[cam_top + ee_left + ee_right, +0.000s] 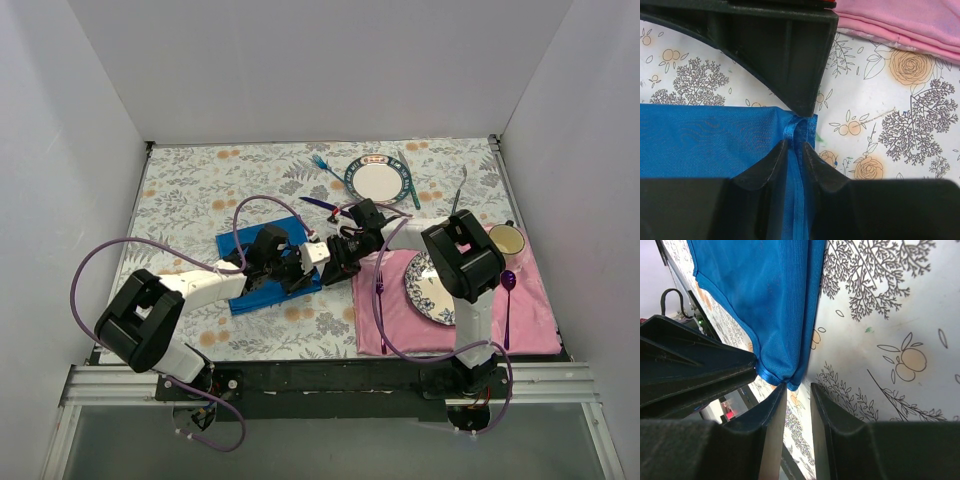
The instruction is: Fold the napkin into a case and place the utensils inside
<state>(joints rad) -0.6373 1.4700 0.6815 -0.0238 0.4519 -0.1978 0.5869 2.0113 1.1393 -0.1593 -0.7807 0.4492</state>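
Napkin [258, 294], royal blue, lying flat on floral tablecloth [190, 190], left of centre, near pink placemat [535, 300]; left gripper [795, 145] closing on napkin's edge hem; right gripper [799, 386] at adjacent corner, jaws slightly parted, holding nothing

Under the left gripper [304, 270] and the right gripper [336, 262], a flat table [200, 190] spread with white cloth printed in grey sprigs and orange roses. Far beyond both grippers, a plain white back wall [320, 70]. Well out to either side, matching white side walls [60, 150]. Behind them, along the near edge, a black metal rail [330, 378]. Soft, even light, with faint shadows only.
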